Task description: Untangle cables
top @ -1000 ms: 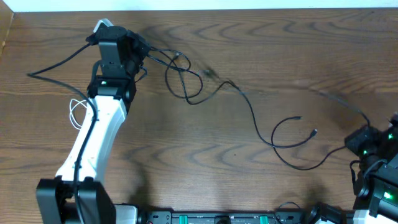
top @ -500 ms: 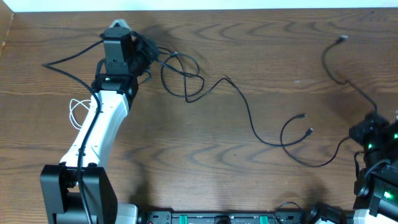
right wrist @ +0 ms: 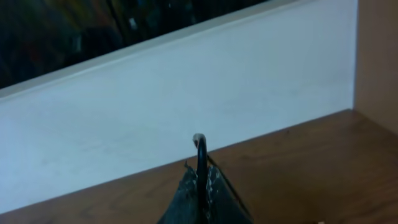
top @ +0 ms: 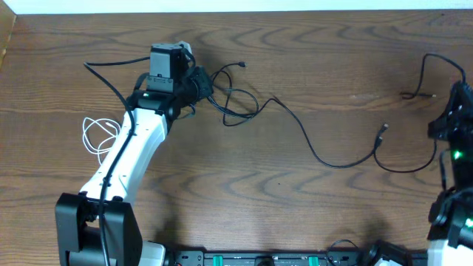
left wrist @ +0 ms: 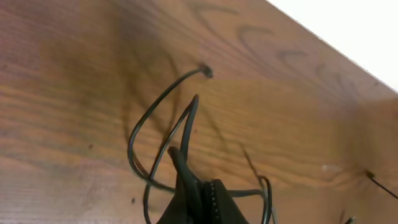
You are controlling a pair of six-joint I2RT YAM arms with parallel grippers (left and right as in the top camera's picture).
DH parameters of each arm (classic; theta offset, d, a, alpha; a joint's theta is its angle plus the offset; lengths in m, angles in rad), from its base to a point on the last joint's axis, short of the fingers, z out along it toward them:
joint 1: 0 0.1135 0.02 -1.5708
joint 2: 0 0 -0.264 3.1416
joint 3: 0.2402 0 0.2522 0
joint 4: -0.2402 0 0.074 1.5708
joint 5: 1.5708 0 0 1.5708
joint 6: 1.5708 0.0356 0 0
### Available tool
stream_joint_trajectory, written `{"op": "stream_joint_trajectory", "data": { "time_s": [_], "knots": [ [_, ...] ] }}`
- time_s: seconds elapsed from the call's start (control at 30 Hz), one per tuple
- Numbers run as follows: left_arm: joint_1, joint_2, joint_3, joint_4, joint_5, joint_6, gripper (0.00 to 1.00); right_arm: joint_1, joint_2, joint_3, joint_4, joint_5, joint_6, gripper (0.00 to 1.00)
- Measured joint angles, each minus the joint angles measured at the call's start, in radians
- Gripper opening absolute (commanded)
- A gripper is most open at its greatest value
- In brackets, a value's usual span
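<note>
A black cable (top: 307,140) runs across the table from a knot of loops (top: 230,100) to a plug (top: 382,130). My left gripper (top: 199,81) is shut on a strand of that knot; in the left wrist view the fingertips (left wrist: 186,180) pinch the cable just below its loops (left wrist: 158,121). A second black cable (top: 414,165) curves to the right edge. There my right gripper (top: 448,120) is shut on it, and its strand (right wrist: 200,149) sticks up from the shut jaws (right wrist: 200,180). The white cable (top: 96,134) lies coiled left of the left arm.
The left arm's own thick black wire (top: 111,74) arcs over the table at the far left. A pale wall (right wrist: 186,87) rises behind the table's far edge in the right wrist view. The right arm's base (top: 451,222) stands at the right front corner.
My left gripper has moved right, carrying the black knot along. My right gripper has pulled its black cable toward the far right, lifting it higher above the table.
</note>
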Motion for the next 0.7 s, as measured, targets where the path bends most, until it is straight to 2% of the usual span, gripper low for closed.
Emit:
{"op": "stream_joint_trajectory", "data": {
  "time_s": [0.2, 0.33, 0.5, 0.63, 0.7],
  "knots": [
    [-0.073, 0.0, 0.0, -0.01, -0.013, 0.048, 0.08, 0.0, 0.191, 0.256, -0.175, -0.005, -0.017, 0.01],
    [-0.104, 0.0, 0.0, -0.044, -0.117, 0.082, 0.08, 0.0, 0.346, 0.549, -0.372, 0.033, -0.077, 0.01],
    [-0.103, 0.0, 0.001, -0.096, -0.238, 0.095, 0.08, 0.0, 0.526, 0.893, -0.53, 0.079, -0.119, 0.01],
    [-0.103, 0.0, 0.001, -0.127, -0.269, 0.095, 0.08, 0.0, 0.598, 1.054, -0.621, 0.067, -0.135, 0.01],
    [-0.104, 0.0, 0.001, -0.142, -0.253, 0.096, 0.08, 0.0, 0.605, 1.073, -0.679, 0.068, -0.139, 0.01]
  ]
}}
